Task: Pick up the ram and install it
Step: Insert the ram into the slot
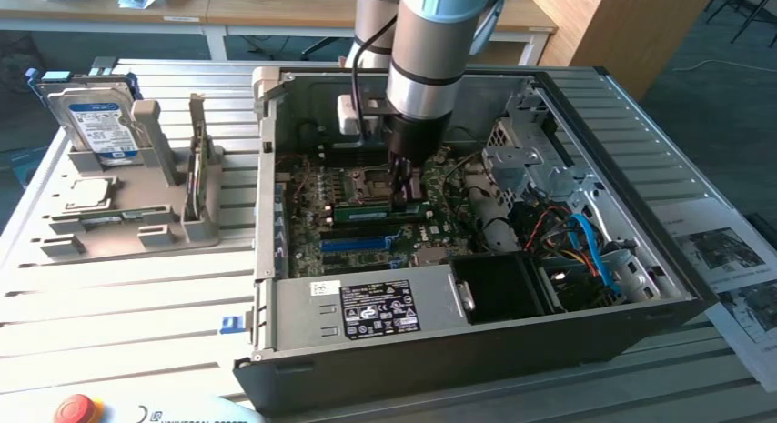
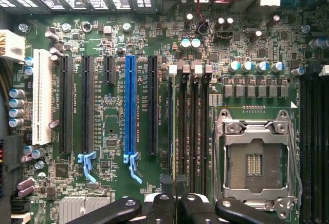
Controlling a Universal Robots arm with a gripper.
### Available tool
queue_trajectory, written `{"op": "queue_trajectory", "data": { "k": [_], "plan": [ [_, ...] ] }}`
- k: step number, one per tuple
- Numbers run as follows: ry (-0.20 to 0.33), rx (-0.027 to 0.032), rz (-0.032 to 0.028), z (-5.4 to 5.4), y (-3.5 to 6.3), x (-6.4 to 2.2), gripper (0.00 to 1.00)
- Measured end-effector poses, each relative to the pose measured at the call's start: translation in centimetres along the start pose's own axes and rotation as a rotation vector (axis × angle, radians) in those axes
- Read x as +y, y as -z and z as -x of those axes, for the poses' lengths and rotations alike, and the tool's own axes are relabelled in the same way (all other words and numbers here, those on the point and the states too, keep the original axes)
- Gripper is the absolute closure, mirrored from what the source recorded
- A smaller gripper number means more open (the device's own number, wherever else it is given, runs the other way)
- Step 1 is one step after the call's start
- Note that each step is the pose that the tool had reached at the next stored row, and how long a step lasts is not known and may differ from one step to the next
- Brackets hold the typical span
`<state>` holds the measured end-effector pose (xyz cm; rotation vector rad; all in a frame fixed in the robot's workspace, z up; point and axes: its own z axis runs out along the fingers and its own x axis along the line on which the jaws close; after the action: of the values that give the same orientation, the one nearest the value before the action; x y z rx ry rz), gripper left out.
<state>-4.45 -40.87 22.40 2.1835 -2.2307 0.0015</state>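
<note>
Nothing fancy here, the computer case (image 1: 486, 359) was dull dark-grey metal and sat on a ribbed, matt metal table (image 1: 122, 323). The motherboard (image 2: 113, 44) was glossy green board with shiny blue and black plastic slots, plus a bright polished metal socket frame (image 2: 257, 126). The gripper (image 2: 176, 193) looked like matt black plastic, and the ram (image 1: 377, 207) was smooth green board.

the ram (image 1: 378, 207) hangs over the motherboard (image 1: 318, 232) inside the case (image 1: 486, 350), hard drive (image 1: 95, 121) to the exterior view's left.

The arm (image 1: 428, 50) is held near vertical, the gripper (image 1: 405, 188) is pointed straight down, and its fingers (image 2: 160, 207) are pressed shut on the ram (image 1: 368, 207).
</note>
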Motion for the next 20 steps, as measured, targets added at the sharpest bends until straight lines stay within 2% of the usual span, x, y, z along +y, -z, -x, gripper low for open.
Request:
{"op": "queue_trajectory", "data": {
  "k": [16, 17, 18, 19, 20],
  "plan": [
    [0.0, 0.0002, 0.0, 0.0, -0.3, 0.01, 0.87],
    [0.0, 0.0003, 0.0, 0.0, -0.3, 0.01, 0.82],
    [0.0, 0.0, 0.0001, 0.0, -0.31, 0.01, 0.82],
    [0.0, -0.0001, 0.0001, 0.0, -0.31, 0.01, 0.76],
    [0.0, 0.0, 0.0, 0.0, -0.31, 0.01, 0.76]
  ]
}}
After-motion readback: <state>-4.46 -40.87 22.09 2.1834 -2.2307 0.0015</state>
